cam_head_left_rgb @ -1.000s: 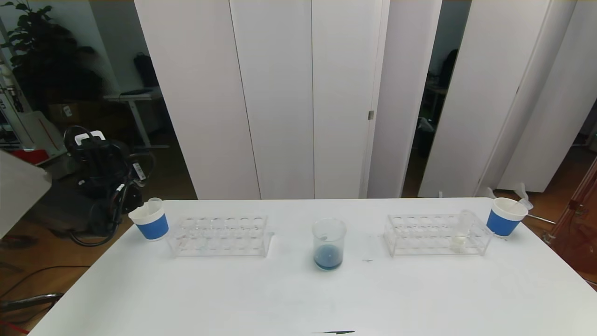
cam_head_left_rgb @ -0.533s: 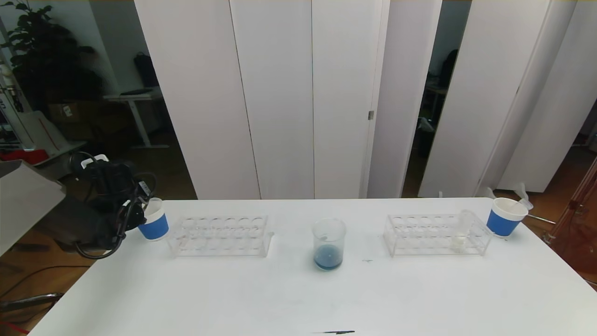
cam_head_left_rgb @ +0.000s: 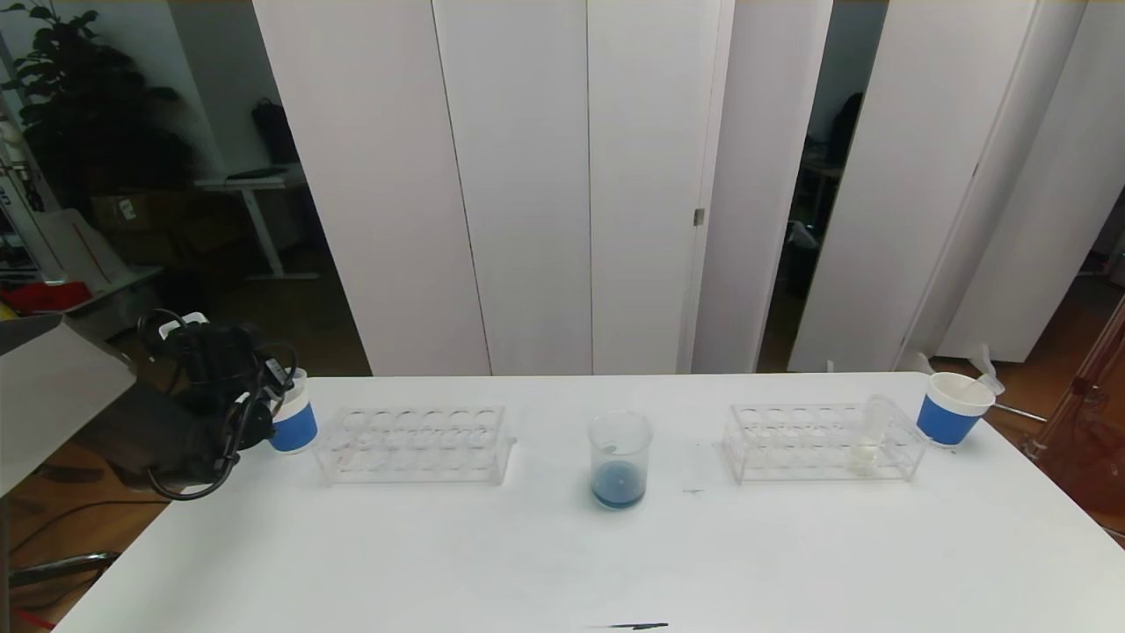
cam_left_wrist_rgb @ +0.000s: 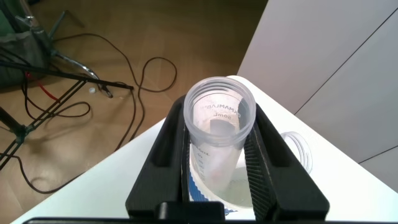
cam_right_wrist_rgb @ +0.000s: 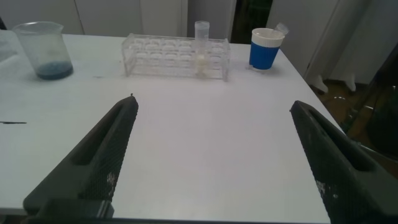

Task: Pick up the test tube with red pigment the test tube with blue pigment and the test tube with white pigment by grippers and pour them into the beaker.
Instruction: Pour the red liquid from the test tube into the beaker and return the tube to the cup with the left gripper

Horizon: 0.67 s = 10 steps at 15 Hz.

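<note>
Fingers of the left gripper (cam_left_wrist_rgb: 219, 163) flank an emptied tube (cam_left_wrist_rgb: 219, 134) over the left paper cup (cam_head_left_rgb: 293, 422); whether they still pinch it, I cannot tell. The right gripper (cam_right_wrist_rgb: 214, 162) hangs wide open and empty. The beaker (cam_head_left_rgb: 620, 460) already holds blue liquid, and the test tube with white pigment (cam_head_left_rgb: 870, 437) waits unpoured in the right rack (cam_head_left_rgb: 823, 444)

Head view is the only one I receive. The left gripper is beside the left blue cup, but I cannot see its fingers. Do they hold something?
Observer: Yes. In the left wrist view the fingers of the left gripper press a clear tube from both sides.
Operator: Is liquid in that tube?
Observer: None shows. The tube looks empty, and its bottom end is inside the paper cup.
Operator: And the right gripper? I do not see it at all.
Observer: The right wrist view shows the right gripper open over the table, facing the test tube with white pigment, which stands upright in the rack.
</note>
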Motion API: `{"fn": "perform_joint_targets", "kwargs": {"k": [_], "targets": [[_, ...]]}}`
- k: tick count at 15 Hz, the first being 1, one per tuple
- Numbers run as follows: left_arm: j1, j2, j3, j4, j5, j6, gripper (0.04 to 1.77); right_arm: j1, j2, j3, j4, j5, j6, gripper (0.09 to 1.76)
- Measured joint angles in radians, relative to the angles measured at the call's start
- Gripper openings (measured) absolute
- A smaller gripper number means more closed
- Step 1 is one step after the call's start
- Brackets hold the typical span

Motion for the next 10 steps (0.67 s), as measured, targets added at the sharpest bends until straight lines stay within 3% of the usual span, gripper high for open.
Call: {"fn": "perform_joint_targets", "kwargs": {"k": [7, 8, 10], "targets": [[-0.005, 0.011, -0.002, 0.002, -0.001, 0.011, 0.64, 0.0, 0.0, 0.0, 0.0, 0.0, 0.0, 1.75], [-0.006, 0.011, -0.002, 0.003, -0.001, 0.011, 0.81, 0.0, 0.0, 0.0, 0.0, 0.0, 0.0, 1.75], [-0.007, 0.005, -0.001, 0.004, -0.001, 0.012, 1.49, 0.0, 0.0, 0.0, 0.0, 0.0, 0.0, 1.75]]}}
